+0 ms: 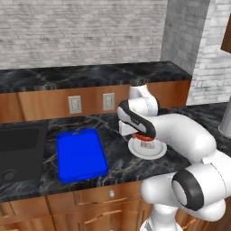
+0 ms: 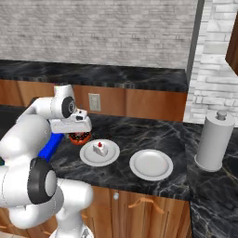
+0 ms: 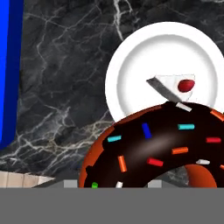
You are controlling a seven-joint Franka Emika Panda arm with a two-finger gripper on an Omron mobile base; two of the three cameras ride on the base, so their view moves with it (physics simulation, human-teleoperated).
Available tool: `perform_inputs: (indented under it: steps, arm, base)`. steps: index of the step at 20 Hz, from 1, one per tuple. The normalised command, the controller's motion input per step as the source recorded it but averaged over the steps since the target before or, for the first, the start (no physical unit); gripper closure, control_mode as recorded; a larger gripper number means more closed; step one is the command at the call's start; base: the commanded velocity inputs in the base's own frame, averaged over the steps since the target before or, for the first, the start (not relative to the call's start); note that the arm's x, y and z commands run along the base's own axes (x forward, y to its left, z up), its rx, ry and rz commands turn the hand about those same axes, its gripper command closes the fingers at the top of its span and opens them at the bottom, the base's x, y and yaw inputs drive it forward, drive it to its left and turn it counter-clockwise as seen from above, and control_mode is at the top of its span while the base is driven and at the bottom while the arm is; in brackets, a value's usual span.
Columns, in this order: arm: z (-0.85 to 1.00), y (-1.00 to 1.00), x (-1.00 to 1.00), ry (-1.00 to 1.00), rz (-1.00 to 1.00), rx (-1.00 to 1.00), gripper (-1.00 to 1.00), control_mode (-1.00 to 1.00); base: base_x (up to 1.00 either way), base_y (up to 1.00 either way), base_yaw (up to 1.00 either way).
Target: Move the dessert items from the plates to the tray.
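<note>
Hanging in tool [image 2: 80, 135]: donut [image 3: 162, 144], above counter [image 2: 139, 135].

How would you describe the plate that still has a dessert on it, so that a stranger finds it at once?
On the dark marble counter, right of the blue tray, stand two white plates. The wanted plate is the one nearer the tray. It carries a small white cake piece with a red cherry; its neighbour is bare.

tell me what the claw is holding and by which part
The claw holds the chocolate donut, lifted above the counter; the exact grip spot on its ring is hidden.
</note>
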Motion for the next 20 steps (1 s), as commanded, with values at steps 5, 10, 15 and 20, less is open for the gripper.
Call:
perform_inputs:
  steps: [5, 10, 15, 20]
  arm:
    - [0.0, 1.0, 0.0, 0.01, 0.13, 0.09, 1.0, -1.0]
    - [-0.17, 1.0, 0.0, 0.01, 0.09, 0.05, 1.0, -1.0]
    - [-0.15, 0.94, 0.0, 0.04, 0.09, 0.02, 1.0, -1.0]
    - [-0.21, 0.52, 0.01, 0.05, 0.08, 0.03, 1.0, -1.0]
  base:
    - [0.0, 0.0, 0.0]
    - [0.0, 0.0, 0.0]
    - [0.0, 0.0, 0.0]
    - [0.0, 0.0, 0.0]
